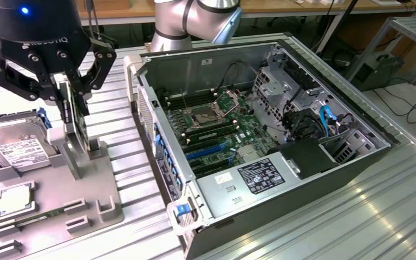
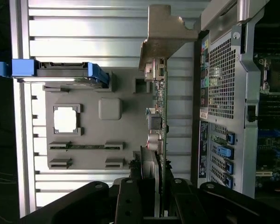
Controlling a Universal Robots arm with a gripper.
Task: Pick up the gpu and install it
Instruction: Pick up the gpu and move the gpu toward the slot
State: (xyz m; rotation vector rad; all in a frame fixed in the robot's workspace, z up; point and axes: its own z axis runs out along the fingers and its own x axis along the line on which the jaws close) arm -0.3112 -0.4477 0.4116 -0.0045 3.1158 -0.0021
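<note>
The gpu (image 1: pixel 75 127) stands on edge in the slot of a grey holder (image 1: pixel 85 162) at the exterior view's left. In the wrist view I see the gpu (image 2: pixel 161 126) edge-on, green board on one side, black cooler on the other, and its silver end bracket (image 2: pixel 167 32) at the far end. My gripper (image 1: pixel 71 92) comes down over the card's top edge. Its two black fingers (image 2: pixel 130 200) press the card from both sides, so the gripper (image 2: pixel 156 205) is shut on it. The card's lower edge still looks seated in the holder.
The open computer case (image 1: pixel 316 179) lies at the exterior view's right, motherboard with blue slots (image 1: pixel 212 149) exposed. A silver hard drive (image 1: pixel 17 146) in a blue frame and a small square CPU chip (image 1: pixel 17 197) rest on the grey parts tray (image 1: pixel 71 216). The bench is ribbed metal.
</note>
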